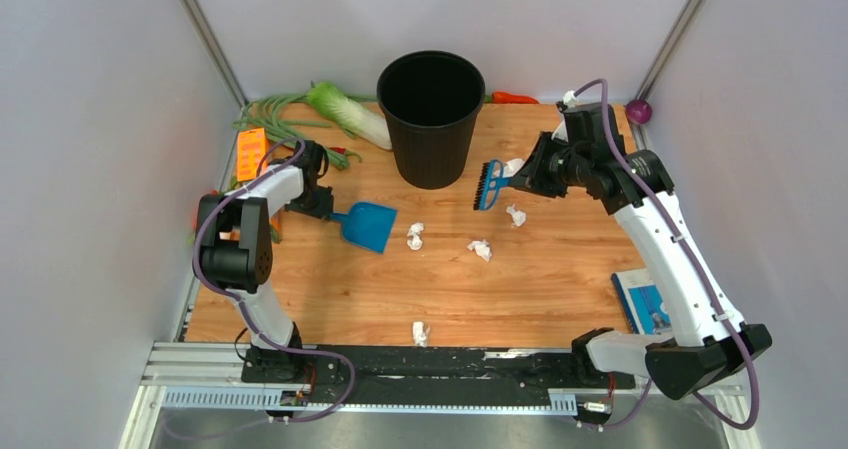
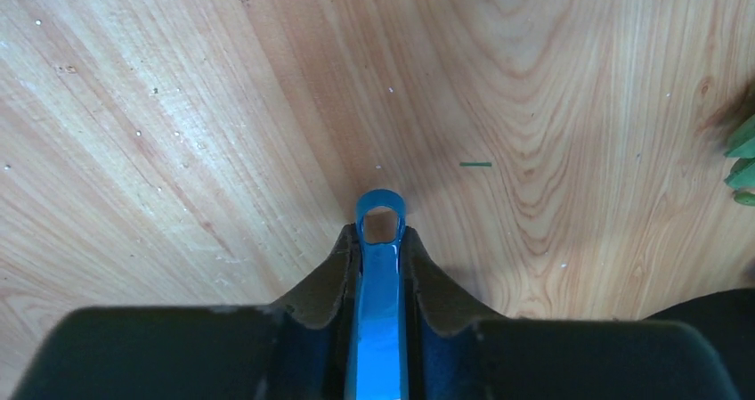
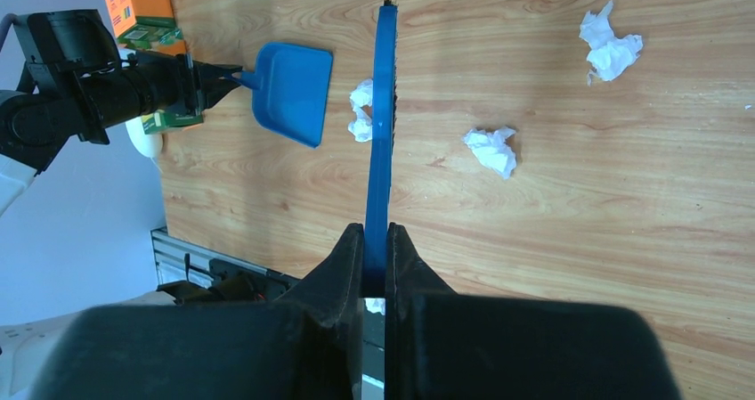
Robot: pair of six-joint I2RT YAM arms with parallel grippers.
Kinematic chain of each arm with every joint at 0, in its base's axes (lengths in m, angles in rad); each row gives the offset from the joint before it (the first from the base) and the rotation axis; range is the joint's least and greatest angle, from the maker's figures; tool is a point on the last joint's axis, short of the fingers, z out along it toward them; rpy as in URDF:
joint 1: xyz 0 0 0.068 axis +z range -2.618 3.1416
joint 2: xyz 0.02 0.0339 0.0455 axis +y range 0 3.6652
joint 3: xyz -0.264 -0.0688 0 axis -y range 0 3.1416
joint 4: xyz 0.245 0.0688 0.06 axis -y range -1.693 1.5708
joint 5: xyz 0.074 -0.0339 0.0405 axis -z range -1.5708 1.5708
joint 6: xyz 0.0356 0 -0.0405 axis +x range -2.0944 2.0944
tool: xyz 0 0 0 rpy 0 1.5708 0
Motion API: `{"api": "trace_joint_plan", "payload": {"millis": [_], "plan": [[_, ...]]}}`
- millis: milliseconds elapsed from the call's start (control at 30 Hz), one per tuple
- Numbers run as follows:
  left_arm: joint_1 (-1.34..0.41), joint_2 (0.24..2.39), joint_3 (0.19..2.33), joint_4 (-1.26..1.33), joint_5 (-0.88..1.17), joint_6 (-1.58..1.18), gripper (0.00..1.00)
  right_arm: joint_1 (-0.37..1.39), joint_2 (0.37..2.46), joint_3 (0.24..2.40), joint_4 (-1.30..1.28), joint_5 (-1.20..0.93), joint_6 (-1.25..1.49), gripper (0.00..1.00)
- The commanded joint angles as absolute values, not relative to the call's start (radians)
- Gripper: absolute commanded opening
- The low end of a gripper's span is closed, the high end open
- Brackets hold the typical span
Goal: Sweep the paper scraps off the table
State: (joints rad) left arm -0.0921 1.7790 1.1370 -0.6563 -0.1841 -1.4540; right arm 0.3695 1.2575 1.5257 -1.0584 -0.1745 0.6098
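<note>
My left gripper (image 1: 318,205) is shut on the handle (image 2: 380,280) of the blue dustpan (image 1: 368,226), which rests on the table (image 1: 560,289) at the left. My right gripper (image 1: 530,177) is shut on a blue brush (image 1: 489,185), held above the table beside the bin. In the right wrist view the brush (image 3: 383,133) shows edge-on between the fingers. Paper scraps lie at the middle (image 1: 415,235), (image 1: 481,250), (image 1: 516,215), one by the brush (image 1: 513,166), and one near the front rail (image 1: 421,333). The right wrist view shows three scraps (image 3: 361,110), (image 3: 491,149), (image 3: 611,48) and the dustpan (image 3: 289,93).
A black waste bin (image 1: 431,117) stands at the back centre. A cabbage (image 1: 345,114), green beans and an orange box (image 1: 250,152) lie at the back left. A purple ball (image 1: 639,111) sits at the back right, a blue book (image 1: 645,304) at the right edge.
</note>
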Motion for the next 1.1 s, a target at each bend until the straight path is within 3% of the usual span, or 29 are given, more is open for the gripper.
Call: {"api": "trace_joint_plan", "payload": {"millis": [0, 133, 633, 900, 1067], "plan": [[-0.097, 1.783, 1.167, -0.687, -0.193, -1.442, 0.13, 0.359, 1.262, 1.56, -1.083, -0.155, 0.595, 0.0], [-0.1, 1.77, 1.189, -0.729, -0.21, -1.443, 0.0, 0.348, 1.259, 1.51, -1.088, -0.135, 0.63, 0.0], [-0.129, 1.839, 1.423, -1.026, -0.406, -1.41, 0.0, 0.356, 1.399, 1.52, -1.218, 0.095, 0.609, 0.0], [-0.189, 1.812, 1.301, -0.829, -0.478, -1.425, 0.0, 0.365, 1.382, 1.453, -1.169, 0.112, 0.611, 0.0], [-0.284, 1.816, 1.288, -0.819, -0.629, -1.408, 0.0, 0.365, 1.379, 1.402, -1.129, 0.075, 0.604, 0.0]]}}
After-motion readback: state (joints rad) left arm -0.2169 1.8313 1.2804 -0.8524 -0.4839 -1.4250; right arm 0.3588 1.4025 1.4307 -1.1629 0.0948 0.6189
